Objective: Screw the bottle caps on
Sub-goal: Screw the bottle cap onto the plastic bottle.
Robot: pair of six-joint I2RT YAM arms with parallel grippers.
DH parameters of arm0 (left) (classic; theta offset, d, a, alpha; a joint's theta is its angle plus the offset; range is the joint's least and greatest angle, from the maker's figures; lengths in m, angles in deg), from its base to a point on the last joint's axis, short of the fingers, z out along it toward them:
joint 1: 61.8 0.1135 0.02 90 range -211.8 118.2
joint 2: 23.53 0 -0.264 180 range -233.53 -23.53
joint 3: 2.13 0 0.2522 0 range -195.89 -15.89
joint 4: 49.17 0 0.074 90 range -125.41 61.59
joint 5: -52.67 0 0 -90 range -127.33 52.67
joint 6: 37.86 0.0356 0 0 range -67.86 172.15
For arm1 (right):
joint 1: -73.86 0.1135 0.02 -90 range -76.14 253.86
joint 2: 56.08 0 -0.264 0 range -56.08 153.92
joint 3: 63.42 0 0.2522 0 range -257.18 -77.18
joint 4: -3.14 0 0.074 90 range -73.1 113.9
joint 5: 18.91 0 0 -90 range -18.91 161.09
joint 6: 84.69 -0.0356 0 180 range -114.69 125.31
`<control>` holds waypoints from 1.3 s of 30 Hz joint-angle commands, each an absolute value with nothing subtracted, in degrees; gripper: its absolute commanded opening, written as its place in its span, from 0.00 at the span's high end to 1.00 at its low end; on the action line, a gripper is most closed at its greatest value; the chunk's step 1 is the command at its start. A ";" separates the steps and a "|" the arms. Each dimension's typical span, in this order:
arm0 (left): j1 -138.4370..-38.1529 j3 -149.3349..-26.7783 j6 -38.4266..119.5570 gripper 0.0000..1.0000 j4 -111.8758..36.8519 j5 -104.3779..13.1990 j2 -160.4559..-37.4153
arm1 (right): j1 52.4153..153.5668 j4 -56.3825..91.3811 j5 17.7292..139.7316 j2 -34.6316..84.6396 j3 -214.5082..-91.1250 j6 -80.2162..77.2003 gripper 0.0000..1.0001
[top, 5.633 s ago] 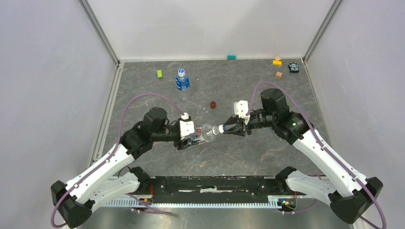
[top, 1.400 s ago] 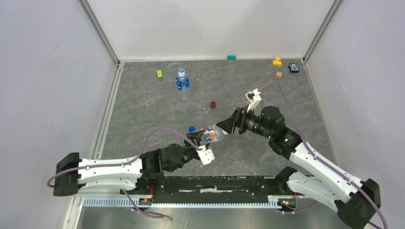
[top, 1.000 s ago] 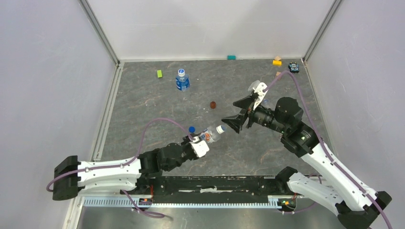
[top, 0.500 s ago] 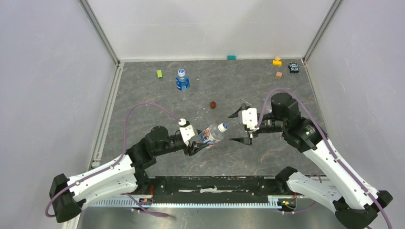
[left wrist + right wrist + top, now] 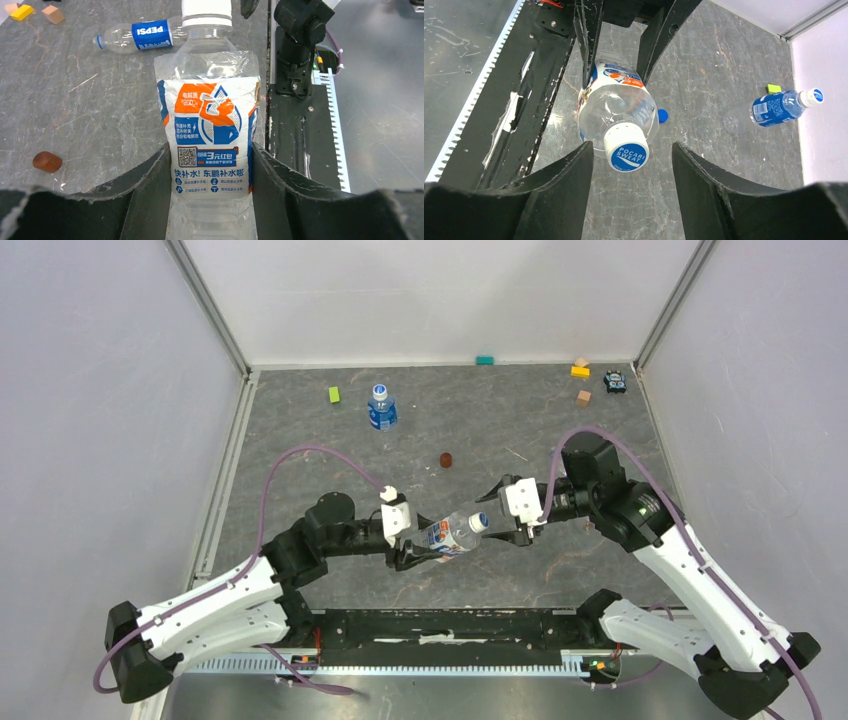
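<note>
My left gripper (image 5: 412, 546) is shut on a clear bottle (image 5: 452, 534) with a blue, white and orange label and holds it tilted above the table; in the left wrist view (image 5: 210, 150) the jaws press both sides of it (image 5: 210, 125). Its white-and-blue cap (image 5: 628, 150) sits on the neck. My right gripper (image 5: 631, 147) is open, its jaws on either side of that cap with gaps on both sides; it also shows in the top view (image 5: 500, 525). A solid blue cap (image 5: 663, 115) lies on the table under the bottle. A second, capped bottle (image 5: 381, 410) stands at the back. A third bottle (image 5: 145, 35) lies on its side.
A red-brown disc (image 5: 446, 459) lies mid-table. Toy blocks lie at the back: green (image 5: 334, 394), teal (image 5: 485, 360), yellow (image 5: 580, 370), tan (image 5: 584, 397), and a dark toy (image 5: 615, 381). The black base rail (image 5: 450, 625) runs along the near edge.
My left arm has swung the held bottle right, neck towards the right arm. My right gripper has opened, and the cap now lies between its jaws.
</note>
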State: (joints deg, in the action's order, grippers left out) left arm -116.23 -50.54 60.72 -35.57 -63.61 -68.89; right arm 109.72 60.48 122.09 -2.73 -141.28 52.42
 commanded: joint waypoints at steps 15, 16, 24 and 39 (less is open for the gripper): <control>-115.87 -53.84 64.79 0.98 -33.88 -66.22 -68.11 | 109.53 65.69 126.47 -0.99 -145.04 57.28 0.53; -115.86 -54.00 64.75 0.98 -33.99 -66.37 -68.16 | 109.53 66.04 126.78 -0.77 -144.95 57.50 0.53; -115.91 -54.92 64.84 0.98 -34.16 -67.13 -68.50 | 109.49 66.65 127.60 -0.02 -144.57 57.61 0.73; -118.07 -55.26 70.39 0.98 -43.81 -52.62 -68.74 | 109.54 51.66 118.54 4.12 -136.41 22.98 1.00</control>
